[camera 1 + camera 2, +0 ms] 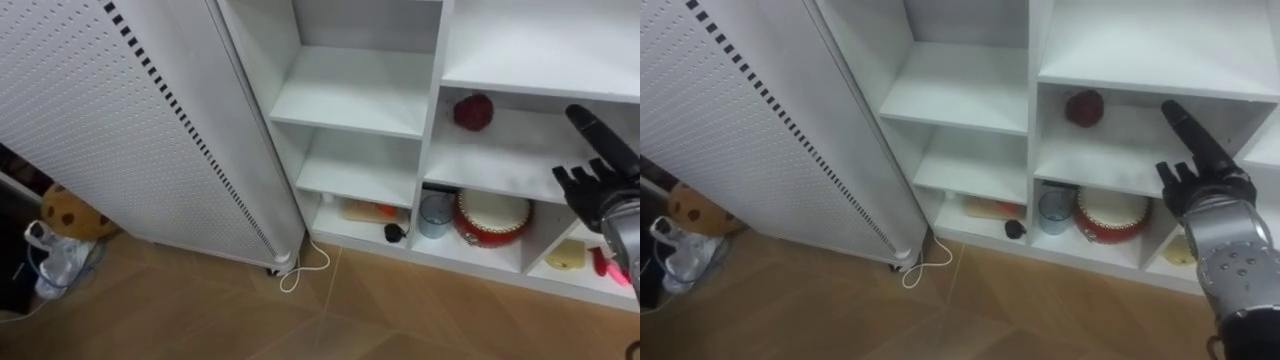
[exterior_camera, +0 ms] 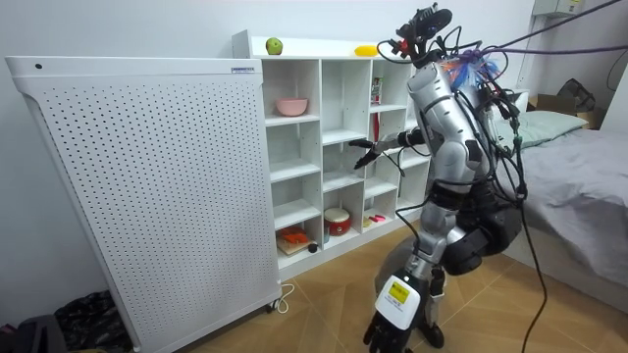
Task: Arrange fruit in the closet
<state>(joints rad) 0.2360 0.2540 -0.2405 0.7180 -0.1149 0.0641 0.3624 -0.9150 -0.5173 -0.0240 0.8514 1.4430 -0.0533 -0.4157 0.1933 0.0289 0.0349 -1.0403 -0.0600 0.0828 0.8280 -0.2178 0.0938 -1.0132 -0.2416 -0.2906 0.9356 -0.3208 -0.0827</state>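
Observation:
A dark red round fruit (image 1: 473,112) lies on a middle shelf of the white closet (image 1: 430,95), well back in its compartment. My right hand (image 1: 600,190) hovers in front of that shelf, to the right of the fruit and apart from it, open and holding nothing. The room view shows me standing upright before the closet with this hand (image 2: 365,152) stretched toward the middle shelves. On the closet's top (image 2: 314,44) sit a green apple (image 2: 274,46) and a yellow fruit (image 2: 365,50).
A large white perforated panel (image 1: 120,130) stands against the closet's left side, with a white cord (image 1: 305,268) on the floor by it. The bottom shelf holds a red round tin (image 1: 492,217), a glass cup (image 1: 435,213) and small items. A pink bowl (image 2: 290,106) sits higher. A bed (image 2: 579,186) lies behind me.

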